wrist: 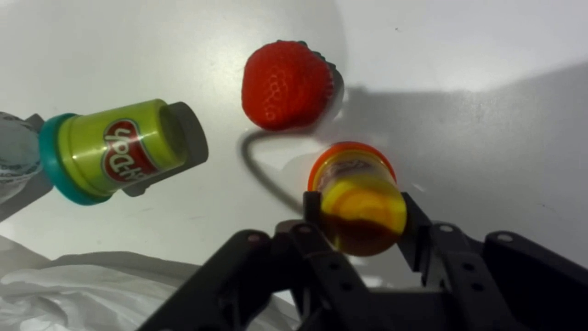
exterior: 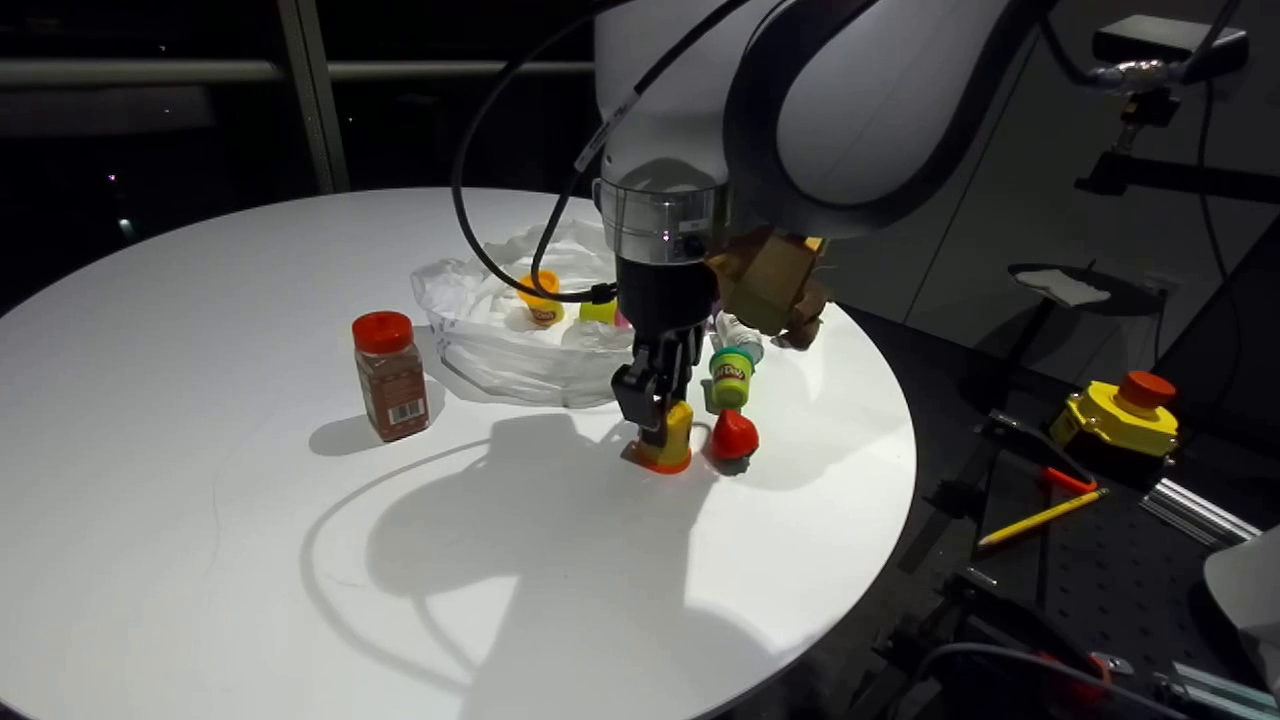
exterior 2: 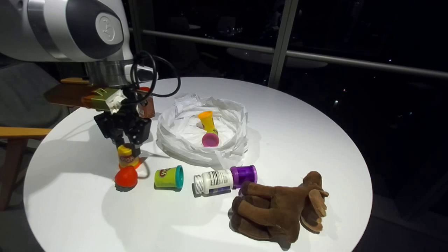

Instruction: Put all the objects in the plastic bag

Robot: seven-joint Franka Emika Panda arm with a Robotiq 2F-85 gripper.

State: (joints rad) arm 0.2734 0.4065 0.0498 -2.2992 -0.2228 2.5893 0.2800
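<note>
Dark windows, metal rail, round white table in patchy light, wood-armed chair, grey wall

The white bottle and the plastic bag run off the wrist view.

A toy strawberry is crowding the orange-lidded Play-Doh tub; open tabletop is stretching toward the red-lidded jar. The plastic bag is gaping upward, blocking sideways entry.

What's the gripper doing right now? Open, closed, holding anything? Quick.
Gripper: closed on the yellow tub, which stands lid-down on the table.
</note>
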